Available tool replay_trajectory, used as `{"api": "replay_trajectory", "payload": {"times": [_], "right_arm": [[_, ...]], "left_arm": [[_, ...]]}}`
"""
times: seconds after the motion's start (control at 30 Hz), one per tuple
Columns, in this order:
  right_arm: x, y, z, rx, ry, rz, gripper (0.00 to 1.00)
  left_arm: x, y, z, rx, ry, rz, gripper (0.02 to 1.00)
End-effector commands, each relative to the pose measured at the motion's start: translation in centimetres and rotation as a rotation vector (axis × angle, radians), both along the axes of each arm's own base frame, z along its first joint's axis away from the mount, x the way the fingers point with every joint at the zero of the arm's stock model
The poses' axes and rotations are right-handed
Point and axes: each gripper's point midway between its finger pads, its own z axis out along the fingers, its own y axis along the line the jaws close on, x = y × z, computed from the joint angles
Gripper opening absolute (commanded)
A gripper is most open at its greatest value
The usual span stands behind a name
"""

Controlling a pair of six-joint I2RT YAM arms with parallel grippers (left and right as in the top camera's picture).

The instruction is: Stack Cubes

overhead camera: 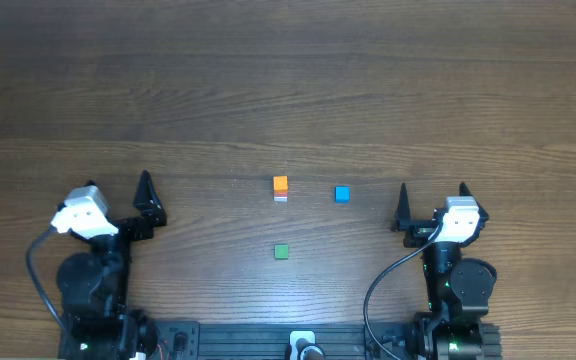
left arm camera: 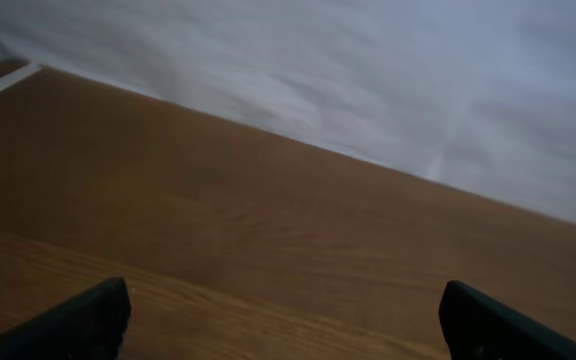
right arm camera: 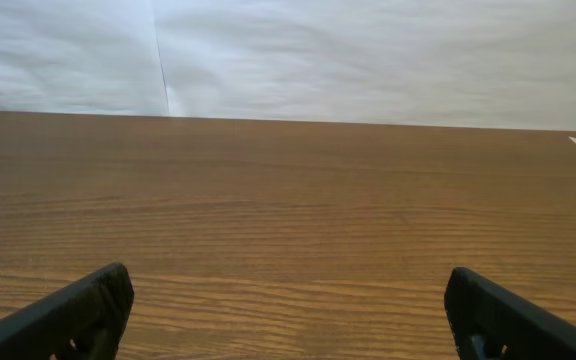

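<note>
In the top view an orange cube (overhead camera: pixel 280 184) sits near the table's middle, with a sliver of a white cube (overhead camera: pixel 280 199) showing under its near edge, so it seems stacked on it. To its right, apart from it, lies a blue cube (overhead camera: pixel 342 194). A green cube (overhead camera: pixel 281 252) rests closer to the arm bases. My left gripper (overhead camera: pixel 149 203) hangs open far left of the cubes, holding nothing. My right gripper (overhead camera: pixel 434 203) stands open to the right of the blue cube, also with nothing in it. Each wrist view has its own fingertips (left arm camera: pixel 88 318) (right arm camera: pixel 83 308) spread wide over bare wood.
The dark wooden table (overhead camera: pixel 288 90) stretches wide beyond the cubes. A pale wall (right arm camera: pixel 368 60) rises behind the table's far edge in both wrist views. Cables (overhead camera: pixel 378 290) loop beside the arm bases at the near edge.
</note>
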Motion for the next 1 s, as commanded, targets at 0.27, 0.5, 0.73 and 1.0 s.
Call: {"api": "replay_trajectory", "payload": {"times": [0.27,0.5,0.73,1.0], "right_arm": [[0.0,-0.3,-0.2,-0.005,0.0,-0.013,0.991],[0.0,-0.3,-0.2,-0.005,0.0,-0.013,0.989],[0.0,-0.3,-0.2,-0.005,0.0,-0.013,0.993],[0.0,-0.3,-0.2,-0.005,0.0,-0.013,0.993]], "left_arm": [[0.2,-1.4,-0.3,0.171,-0.128,-0.091,0.998],[0.2,-1.5,-2.3,0.195,-0.048,-0.104,0.998],[0.1,-1.4,-2.5,0.194,-0.039,-0.104,1.0],[0.1,-1.4,-2.5,0.194,-0.039,-0.104,0.998]]}}
